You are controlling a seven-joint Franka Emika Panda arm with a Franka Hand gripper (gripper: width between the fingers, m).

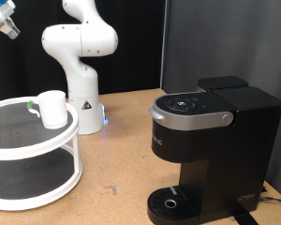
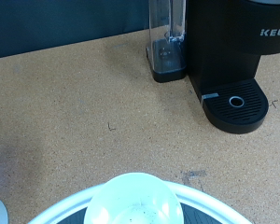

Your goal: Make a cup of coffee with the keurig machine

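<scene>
The white cup [image 1: 52, 108] stands upright on the top shelf of a round white two-tier rack [image 1: 28, 141] at the exterior view's left. In the wrist view the cup [image 2: 133, 203] shows from above and looks empty. The black keurig machine [image 1: 206, 141] stands at the exterior view's right with its lid down and its drip tray [image 1: 170, 201] bare; it also shows in the wrist view [image 2: 224, 47]. Part of my gripper [image 1: 2, 22] shows in the exterior view's top left corner, high above the rack and cup. Its fingers do not show in the wrist view.
The white arm base [image 1: 81, 89] stands behind the rack. Nothing else lies beside the cup on the shelf. The machine's clear water tank [image 2: 166, 42] sits at its side. The table top [image 1: 122, 159] is brown cork between rack and machine.
</scene>
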